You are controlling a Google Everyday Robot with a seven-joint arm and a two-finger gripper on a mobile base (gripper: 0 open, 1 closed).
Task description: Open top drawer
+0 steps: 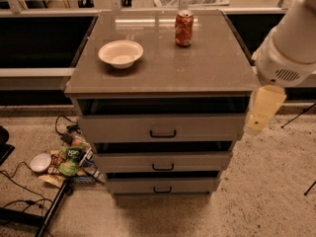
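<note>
Top drawer (pixel 118 128) sits highest of three grey drawers in the cabinet (pixel 197 70), directly under the cabinet's flat top, with a dark gap showing between its front and that top. The arm (pixel 291 38) comes in from the upper right, white and bulky, beside the cabinet's right edge. Two narrower drawers (pixel 123 161) lie below the top one, each set a little further back. The gripper (pixel 261 113) hangs pale and yellowish just off the top drawer's right end, touching nothing (whether it is open or closed cannot be told). Wrappers and cables (pixel 64 159) litter the floor at lower left. A white bowl (pixel 120 54) and a red can (pixel 183 28) stand well apart on the cabinet. A small dark handle (pixel 163 133) marks the top drawer's centre.
</note>
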